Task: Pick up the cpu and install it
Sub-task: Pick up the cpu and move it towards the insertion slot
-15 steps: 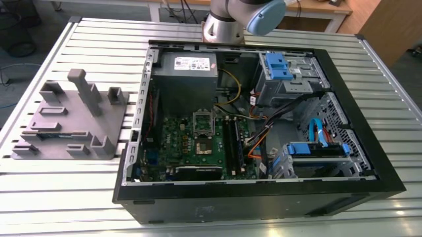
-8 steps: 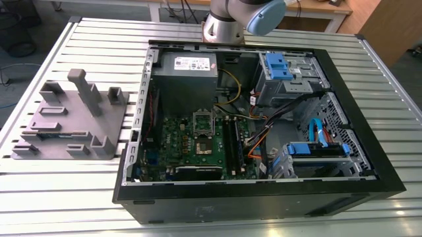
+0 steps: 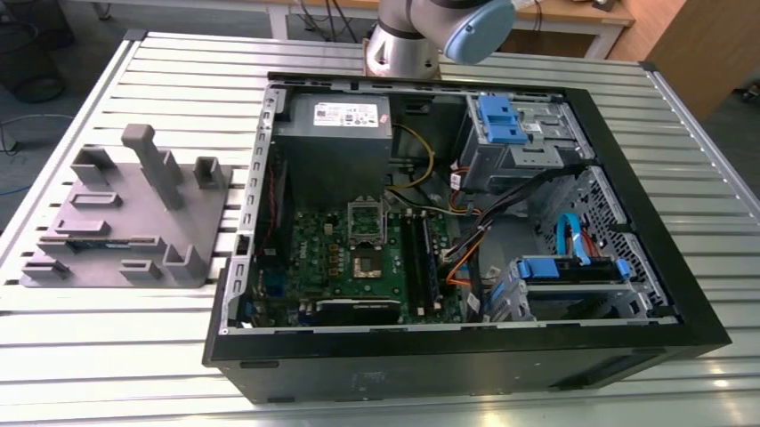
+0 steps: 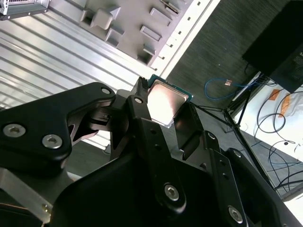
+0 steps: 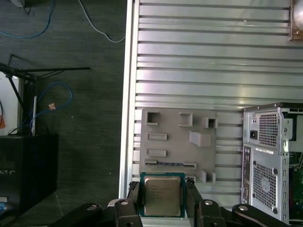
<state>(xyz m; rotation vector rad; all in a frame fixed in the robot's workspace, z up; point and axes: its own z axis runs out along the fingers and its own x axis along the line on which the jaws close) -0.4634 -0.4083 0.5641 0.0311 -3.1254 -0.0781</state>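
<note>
Setting: robotics lab or test workshop. Evidence: a silver slatted aluminium worktable [image 3: 119,356] carries an open black desktop computer case [image 3: 475,365], a grey moulded parts fixture [image 3: 71,205] and a grey-and-blue robot arm base [image 3: 404,49]. Pale wooden benches [image 3: 582,13] stand behind. Loose blue cable [image 5: 53,85] lies on the dark carpeted floor [image 5: 85,156].

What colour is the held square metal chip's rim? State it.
Teal-green; the silver square cpu shows best in first wrist view.

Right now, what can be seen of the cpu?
The cpu is a small flat square chip with a shiny silver metal top and a thin green rim. In both wrist views it is clamped between the gripper's black fingers, which press on two opposite edges. Its top faces the first wrist view, with the grey fixture and slatted table behind it.
</note>
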